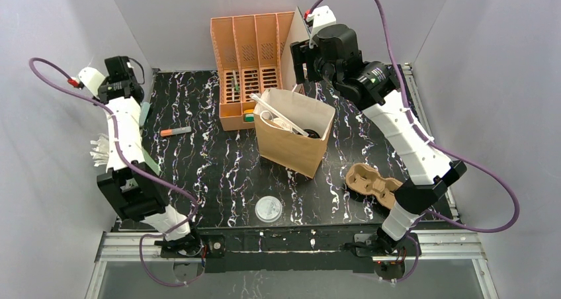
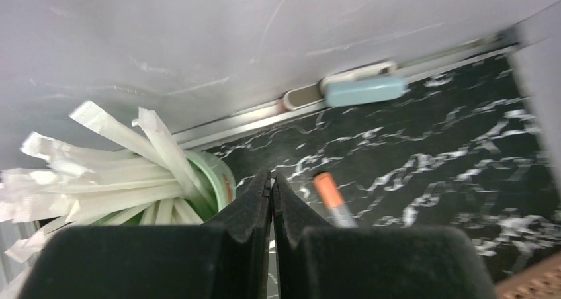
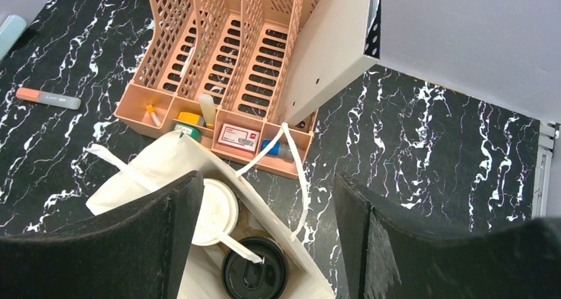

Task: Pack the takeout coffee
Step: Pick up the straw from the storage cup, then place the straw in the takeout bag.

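The takeout coffee (image 3: 255,267) stands inside the brown paper bag (image 1: 294,147), its black lid facing up, next to a white-lidded cup (image 3: 215,210). A wrapped white straw (image 3: 233,243) lies across both lids. In the top view the black lid (image 1: 311,133) shows at the bag's right side. My right gripper (image 3: 266,180) hangs open above the bag's far edge with nothing between its fingers; it is also seen from above (image 1: 305,64). My left gripper (image 2: 272,180) is shut on nothing, well above the table at the back left.
An orange file organiser (image 1: 255,61) stands behind the bag. A cardboard cup carrier (image 1: 374,180) lies at the right, and a flat round lid (image 1: 268,208) sits near the front edge. By the left gripper are a green cup of straws (image 2: 210,173), an orange-capped marker (image 2: 329,193) and a pale blue block (image 2: 364,90).
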